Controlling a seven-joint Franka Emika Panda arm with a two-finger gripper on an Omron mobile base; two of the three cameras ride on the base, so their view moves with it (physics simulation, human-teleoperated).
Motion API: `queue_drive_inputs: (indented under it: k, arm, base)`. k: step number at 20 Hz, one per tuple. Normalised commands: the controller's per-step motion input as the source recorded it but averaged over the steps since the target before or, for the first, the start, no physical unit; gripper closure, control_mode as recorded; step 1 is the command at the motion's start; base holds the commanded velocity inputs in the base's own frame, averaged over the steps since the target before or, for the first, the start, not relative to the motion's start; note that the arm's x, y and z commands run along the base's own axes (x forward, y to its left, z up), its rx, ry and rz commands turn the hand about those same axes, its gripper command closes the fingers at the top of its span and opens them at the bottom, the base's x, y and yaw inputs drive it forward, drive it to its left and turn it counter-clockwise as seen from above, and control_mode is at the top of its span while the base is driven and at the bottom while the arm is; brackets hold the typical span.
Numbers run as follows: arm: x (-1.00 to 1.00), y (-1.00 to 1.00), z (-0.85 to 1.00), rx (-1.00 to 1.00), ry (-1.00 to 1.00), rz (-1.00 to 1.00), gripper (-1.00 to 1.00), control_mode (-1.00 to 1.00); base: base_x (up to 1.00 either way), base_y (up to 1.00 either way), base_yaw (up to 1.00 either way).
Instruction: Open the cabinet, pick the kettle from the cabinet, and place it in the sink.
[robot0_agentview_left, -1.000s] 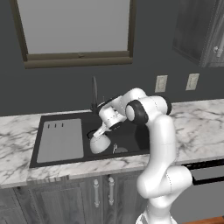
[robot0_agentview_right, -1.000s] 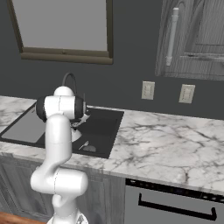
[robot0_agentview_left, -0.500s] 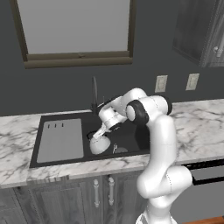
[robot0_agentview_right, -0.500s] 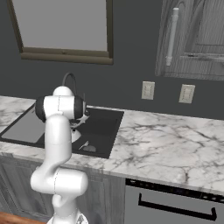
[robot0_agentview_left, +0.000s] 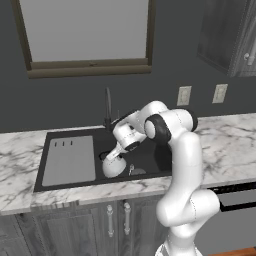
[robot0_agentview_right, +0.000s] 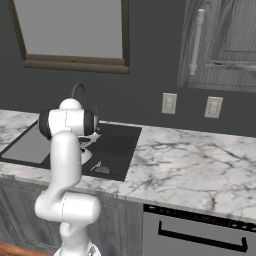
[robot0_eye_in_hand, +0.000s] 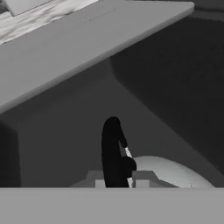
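- From my hand view, the kettle (robot0_eye_in_hand: 170, 173) is cut off at 6 o'clock; I see only its dome, handle and knob.
- In my right base view, my own arm covers most of the kettle (robot0_agentview_right: 86, 156).
- I can't make out the gripper (robot0_agentview_left: 111, 156) fingers against the kettle.
- The cabinet (robot0_agentview_left: 227, 35) runs off at 3 o'clock.

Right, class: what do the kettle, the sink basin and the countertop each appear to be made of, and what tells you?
Kettle: probably brushed metal or enamel; silvery-white, smooth, rounded, with a thin dark handle.
Sink: matte black, maybe composite or coated metal; no shine.
Countertop: looks like polished marble; white with grey veins.
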Motion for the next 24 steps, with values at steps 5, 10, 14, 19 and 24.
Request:
queue_drive_inputs:
  k: [5,10,14,19,24]
  arm:
    - [-0.16,-0.14,-0.42,0.00,0.12,0.00,-1.00,-1.00]
    - [-0.18,-0.26,-0.38,0.00,0.14,-0.01,-1.00,-1.00]
    - [-0.23,-0.27,-0.32,0.00,0.09,0.00,-1.00,-1.00]
    - [-0.22,-0.35,-0.28,0.00,0.05,0.00,-1.00,-1.00]
    - [-0.17,-0.35,-0.17,0.00,0.00,0.00,-1.00,-1.00]
  base:
    - [0.00,0.00,0.00]
    - [0.00,0.00,0.00]
    - [0.00,0.00,0.00]
    - [0.00,0.00,0.00]
    - [0.00,0.00,0.00]
